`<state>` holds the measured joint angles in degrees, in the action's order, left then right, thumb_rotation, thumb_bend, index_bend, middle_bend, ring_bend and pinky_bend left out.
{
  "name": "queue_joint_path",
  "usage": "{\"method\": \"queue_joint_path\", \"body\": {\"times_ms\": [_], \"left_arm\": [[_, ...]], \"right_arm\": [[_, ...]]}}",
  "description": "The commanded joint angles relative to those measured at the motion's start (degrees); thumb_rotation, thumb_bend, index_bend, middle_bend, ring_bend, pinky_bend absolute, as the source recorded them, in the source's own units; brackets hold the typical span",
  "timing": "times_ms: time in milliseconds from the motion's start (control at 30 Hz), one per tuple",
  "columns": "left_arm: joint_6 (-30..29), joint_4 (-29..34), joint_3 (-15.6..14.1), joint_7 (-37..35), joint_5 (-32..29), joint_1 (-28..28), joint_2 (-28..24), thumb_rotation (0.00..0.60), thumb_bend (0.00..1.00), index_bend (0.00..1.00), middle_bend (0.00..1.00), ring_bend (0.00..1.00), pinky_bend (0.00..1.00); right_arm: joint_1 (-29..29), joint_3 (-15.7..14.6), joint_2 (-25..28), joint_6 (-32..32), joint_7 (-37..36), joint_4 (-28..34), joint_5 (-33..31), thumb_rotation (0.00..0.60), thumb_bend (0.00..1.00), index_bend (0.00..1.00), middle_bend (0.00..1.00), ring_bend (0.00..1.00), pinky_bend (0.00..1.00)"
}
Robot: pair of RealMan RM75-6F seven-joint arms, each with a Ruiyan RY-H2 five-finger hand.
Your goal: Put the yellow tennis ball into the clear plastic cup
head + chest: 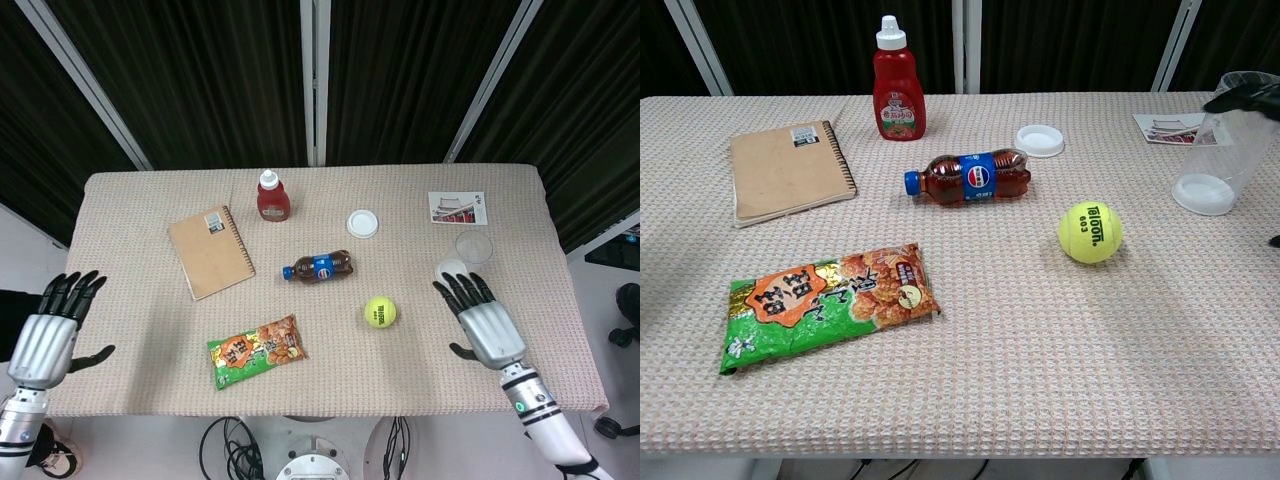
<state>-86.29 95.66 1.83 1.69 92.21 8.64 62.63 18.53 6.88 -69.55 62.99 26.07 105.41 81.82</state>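
The yellow tennis ball (380, 311) (1090, 232) lies on the table right of centre. The clear plastic cup (473, 249) (1228, 145) stands upright further right and further back. My right hand (485, 322) hovers over the table to the right of the ball, just in front of the cup, fingers spread and empty; in the chest view only its dark fingertips (1245, 97) show at the right edge, across the cup's rim. My left hand (46, 332) hangs open off the table's left edge, holding nothing.
A cola bottle (320, 267) lies on its side behind-left of the ball. A snack bag (256, 351), a notebook (211, 251), a red ketchup bottle (272, 196), a white lid (362, 223) and a postcard (458, 208) lie spread over the table.
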Motion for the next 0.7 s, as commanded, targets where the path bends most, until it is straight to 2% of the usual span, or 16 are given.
{"method": "queue_joint_path", "body": {"times_ms": [33,267,500,700], "left_arm": [[-0.1,-0.5,0.1,-0.6,-0.3,-0.1,0.0,0.600,0.10,0.07,0.03,0.00,0.00],[-0.1,-1.8,0.2,-2.5,-0.8,-0.2,0.1,0.600,0.10,0.07,0.03,0.00,0.00],[-0.1,-2.6,0.3,-3.7,-0.8,-0.1,0.2,0.600,0.10,0.07,0.03,0.00,0.00],[-0.2,-3.2,0.2,-4.6,-0.9,-0.2,0.1,0.600,0.10,0.07,0.03,0.00,0.00]], "right_arm": [[4.2,1.4,-4.4,-4.1,5.2,0.3,-4.8,0.600,0.11,0.00,0.00,0.00,0.00],[9.9,3.0,-10.7,-8.0,9.8,-2.6,-12.9,0.600,0.15,0.00,0.00,0.00,0.00],[13.8,2.8,-14.5,-9.0,14.6,-5.1,-19.8,0.600,0.16,0.00,0.00,0.00,0.00],[16.1,2.1,-16.4,-9.0,16.0,-6.9,-23.8,0.600,0.17,0.00,0.00,0.00,0.10]]}}
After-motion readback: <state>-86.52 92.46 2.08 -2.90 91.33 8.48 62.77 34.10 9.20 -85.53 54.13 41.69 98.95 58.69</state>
